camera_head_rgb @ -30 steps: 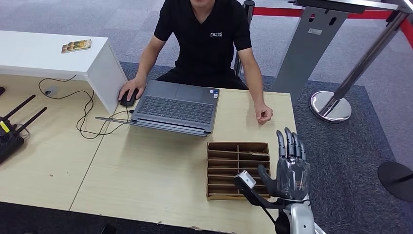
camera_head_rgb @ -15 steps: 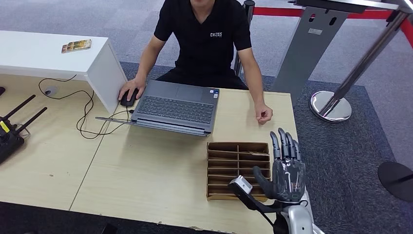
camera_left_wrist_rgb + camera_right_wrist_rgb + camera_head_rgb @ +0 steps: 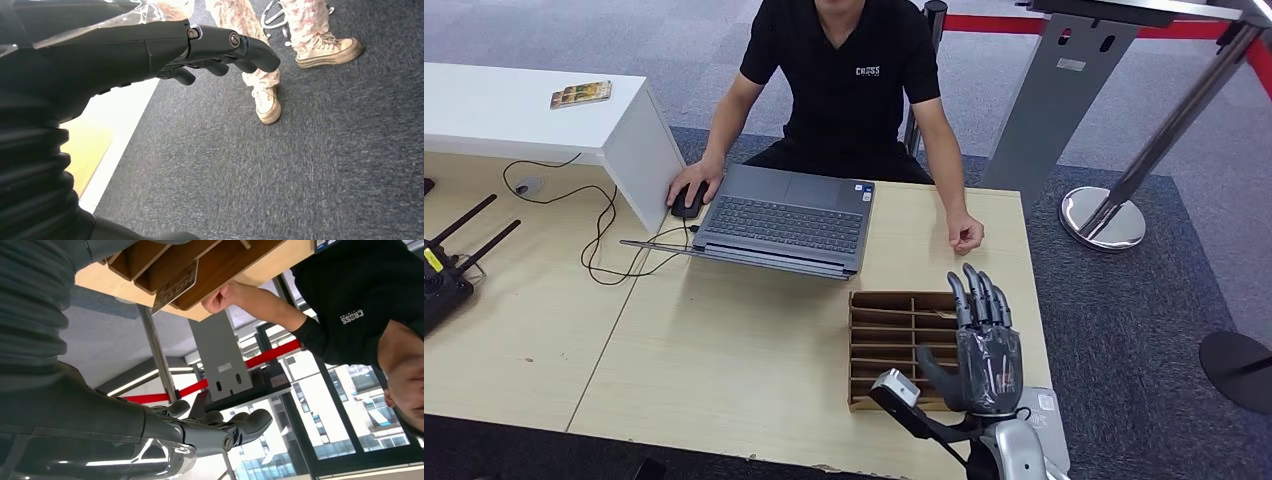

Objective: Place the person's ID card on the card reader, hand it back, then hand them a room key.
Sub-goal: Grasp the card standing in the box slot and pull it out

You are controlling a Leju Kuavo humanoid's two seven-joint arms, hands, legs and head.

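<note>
Surface: light wooden tabletop (image 3: 724, 350) on dark grey carpet, with a red barrier belt on a chrome-footed post beyond its far right corner.
Right hand: the right hand (image 3: 986, 345) is raised upright over the near right corner of the tabletop, fingers straight and slightly apart, thumb out to the side, holding nothing and touching nothing.
Left hand: the left hand (image 3: 150, 50) hangs over carpet beside a white-edged board, fingers loosely extended, nothing in it.
Container: brown cardboard organiser (image 3: 894, 335) lies flat near the right edge of the tabletop, partly behind the right hand; whether its slots hold cards cannot be told from the head view.
Card reader: a pale flat device (image 3: 1046, 420) at the near right corner, mostly hidden by the right wrist.
Person: seated at the far edge in a black T-shirt (image 3: 849, 75), one hand on a mouse (image 3: 687, 203) beside an open laptop (image 3: 786, 218), the other a loose fist (image 3: 965, 234) resting near the far right corner.
ID card: cannot be told.
</note>
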